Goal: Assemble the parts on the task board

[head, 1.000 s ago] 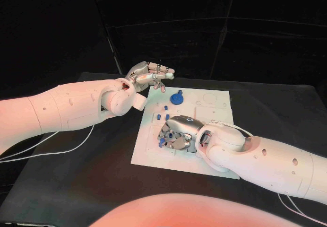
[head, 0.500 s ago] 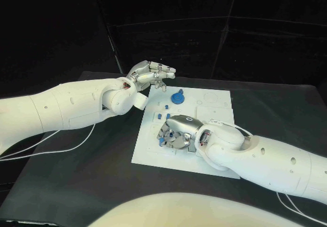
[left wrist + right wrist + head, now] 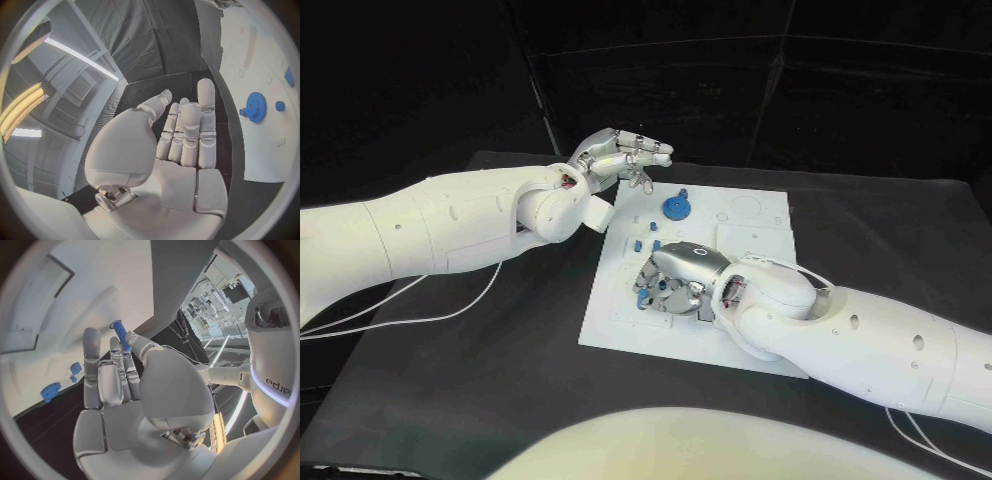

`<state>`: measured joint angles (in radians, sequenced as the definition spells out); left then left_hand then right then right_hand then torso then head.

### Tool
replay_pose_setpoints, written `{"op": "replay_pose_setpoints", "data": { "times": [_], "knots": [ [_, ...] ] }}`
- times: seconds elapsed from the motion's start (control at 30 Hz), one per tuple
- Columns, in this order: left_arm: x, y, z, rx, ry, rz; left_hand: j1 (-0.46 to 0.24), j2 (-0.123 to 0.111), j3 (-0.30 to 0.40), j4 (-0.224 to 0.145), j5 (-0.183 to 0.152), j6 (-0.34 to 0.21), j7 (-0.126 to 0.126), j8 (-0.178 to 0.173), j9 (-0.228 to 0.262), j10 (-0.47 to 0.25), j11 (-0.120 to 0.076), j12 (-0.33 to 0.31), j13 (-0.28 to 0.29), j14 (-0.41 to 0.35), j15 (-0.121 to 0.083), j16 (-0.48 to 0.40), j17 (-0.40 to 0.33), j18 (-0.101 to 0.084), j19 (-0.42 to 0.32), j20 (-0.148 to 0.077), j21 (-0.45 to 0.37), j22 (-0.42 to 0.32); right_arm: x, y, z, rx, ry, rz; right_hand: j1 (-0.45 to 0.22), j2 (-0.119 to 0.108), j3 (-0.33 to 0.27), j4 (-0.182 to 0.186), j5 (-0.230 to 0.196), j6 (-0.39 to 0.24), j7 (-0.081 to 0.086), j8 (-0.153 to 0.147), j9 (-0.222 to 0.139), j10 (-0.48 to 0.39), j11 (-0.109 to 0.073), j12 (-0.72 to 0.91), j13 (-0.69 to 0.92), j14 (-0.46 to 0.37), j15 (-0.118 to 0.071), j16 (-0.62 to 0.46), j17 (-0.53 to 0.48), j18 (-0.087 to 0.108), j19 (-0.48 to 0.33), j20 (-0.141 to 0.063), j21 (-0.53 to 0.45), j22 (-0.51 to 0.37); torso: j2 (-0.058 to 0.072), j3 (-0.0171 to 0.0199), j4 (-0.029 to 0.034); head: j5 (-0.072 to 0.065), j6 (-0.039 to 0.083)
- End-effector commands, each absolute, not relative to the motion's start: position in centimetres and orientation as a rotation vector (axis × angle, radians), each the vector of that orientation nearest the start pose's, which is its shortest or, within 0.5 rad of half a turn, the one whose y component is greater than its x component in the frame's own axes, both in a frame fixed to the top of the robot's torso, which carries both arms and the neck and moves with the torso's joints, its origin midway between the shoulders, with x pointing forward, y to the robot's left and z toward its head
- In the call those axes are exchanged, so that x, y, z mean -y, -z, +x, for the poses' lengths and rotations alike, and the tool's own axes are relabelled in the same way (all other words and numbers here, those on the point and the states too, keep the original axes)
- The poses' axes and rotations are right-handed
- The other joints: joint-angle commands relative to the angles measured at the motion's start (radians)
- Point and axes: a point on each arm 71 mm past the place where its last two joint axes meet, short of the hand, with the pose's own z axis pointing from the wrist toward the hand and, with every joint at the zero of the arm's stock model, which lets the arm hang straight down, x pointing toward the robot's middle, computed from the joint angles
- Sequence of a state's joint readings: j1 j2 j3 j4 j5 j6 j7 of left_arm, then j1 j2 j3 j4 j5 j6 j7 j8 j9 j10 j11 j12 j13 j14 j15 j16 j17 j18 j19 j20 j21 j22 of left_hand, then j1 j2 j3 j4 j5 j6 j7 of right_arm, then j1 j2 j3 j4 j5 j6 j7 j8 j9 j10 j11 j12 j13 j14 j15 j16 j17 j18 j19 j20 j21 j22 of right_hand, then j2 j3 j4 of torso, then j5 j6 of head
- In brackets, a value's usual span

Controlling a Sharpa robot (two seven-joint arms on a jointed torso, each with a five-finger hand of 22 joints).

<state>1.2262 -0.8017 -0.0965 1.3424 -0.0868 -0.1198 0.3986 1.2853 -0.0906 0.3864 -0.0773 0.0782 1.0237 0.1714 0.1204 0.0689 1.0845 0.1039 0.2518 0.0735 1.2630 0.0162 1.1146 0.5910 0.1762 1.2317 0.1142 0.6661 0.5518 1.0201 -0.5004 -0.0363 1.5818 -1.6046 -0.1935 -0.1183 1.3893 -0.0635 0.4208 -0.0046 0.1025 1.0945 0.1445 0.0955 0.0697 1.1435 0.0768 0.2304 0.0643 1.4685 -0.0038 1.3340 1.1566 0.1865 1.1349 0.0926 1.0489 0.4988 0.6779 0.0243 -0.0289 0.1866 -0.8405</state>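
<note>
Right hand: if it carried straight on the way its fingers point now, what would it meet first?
Probably the task board itself. In the head view the right hand is low over the board, fingers aimed down at it, a small blue peg at the fingertips. Depth is unclear, so remaining clearance cannot be judged.

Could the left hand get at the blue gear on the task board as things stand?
Probably yes. The left hand hovers open just off the task board's far corner, the blue gear lies uncovered nearby, and the right hand works nearer the robot.
</note>
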Motion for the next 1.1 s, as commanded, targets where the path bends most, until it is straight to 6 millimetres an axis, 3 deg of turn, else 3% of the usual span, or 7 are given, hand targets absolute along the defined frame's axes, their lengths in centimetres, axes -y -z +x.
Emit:
{"op": "replay_pose_setpoints", "data": {
  "times": [0.03, 0.63, 1.1],
  "knots": [
    [-23.17, 19.29, 51.49, -1.520, 1.569, -0.985, 0.002, 0.010, -0.004, -0.001, -0.002, -0.003, 0.006, 0.007, -0.002, -0.005, 0.000, 0.006, 0.001, -0.004, 0.001, -0.005, -0.001, 0.006, -0.008, 0.000, -0.003, -0.001, 1.20, 24.42, 39.63, -1.760, -0.981, -0.488, -0.002, 0.004, 0.006, 0.002, 0.006, 0.007, 0.003, 0.006, 0.001, 0.007, -0.001, -0.006, 0.001, 0.033, -0.005, 0.005, 0.000, -0.011, 0.004, 0.002, 0.006, 0.001, 0.000, -0.0004, -0.0006, -0.001, 0.000],
    [-23.24, 19.30, 51.43, -1.523, 1.569, -0.986, 0.002, 0.010, -0.004, -0.001, -0.002, -0.003, 0.006, 0.007, -0.002, -0.005, 0.000, 0.006, 0.001, -0.004, 0.001, -0.005, -0.001, 0.006, -0.008, 0.000, -0.003, -0.001, 0.98, 25.25, 39.34, -1.856, -0.914, -0.590, -0.015, -0.006, 0.005, 0.004, 0.000, 0.006, 0.004, 0.003, 0.001, 0.009, 0.001, -0.014, 0.001, 0.031, -0.003, 0.003, -0.005, -0.010, -0.002, 0.003, 0.003, -0.006, 0.000, -0.0007, -0.0001, -0.002, -0.003],
    [-23.25, 19.32, 51.42, -1.530, 1.572, -0.987, 0.000, 0.010, -0.005, 0.000, -0.002, -0.004, 0.006, 0.007, -0.002, -0.006, 0.001, 0.007, 0.001, -0.005, 0.001, -0.005, -0.002, 0.006, -0.008, 0.001, -0.004, -0.001, 1.06, 24.97, 39.17, -1.822, -0.917, -0.598, -0.017, -0.005, 0.006, 0.005, 0.002, 0.009, 0.003, 0.004, 0.001, 0.012, 0.000, -0.015, 0.001, 0.031, -0.003, 0.002, -0.006, -0.010, -0.002, 0.004, 0.004, -0.004, 0.000, 0.0005, -0.0010, -0.001, -0.005]
  ]
}}
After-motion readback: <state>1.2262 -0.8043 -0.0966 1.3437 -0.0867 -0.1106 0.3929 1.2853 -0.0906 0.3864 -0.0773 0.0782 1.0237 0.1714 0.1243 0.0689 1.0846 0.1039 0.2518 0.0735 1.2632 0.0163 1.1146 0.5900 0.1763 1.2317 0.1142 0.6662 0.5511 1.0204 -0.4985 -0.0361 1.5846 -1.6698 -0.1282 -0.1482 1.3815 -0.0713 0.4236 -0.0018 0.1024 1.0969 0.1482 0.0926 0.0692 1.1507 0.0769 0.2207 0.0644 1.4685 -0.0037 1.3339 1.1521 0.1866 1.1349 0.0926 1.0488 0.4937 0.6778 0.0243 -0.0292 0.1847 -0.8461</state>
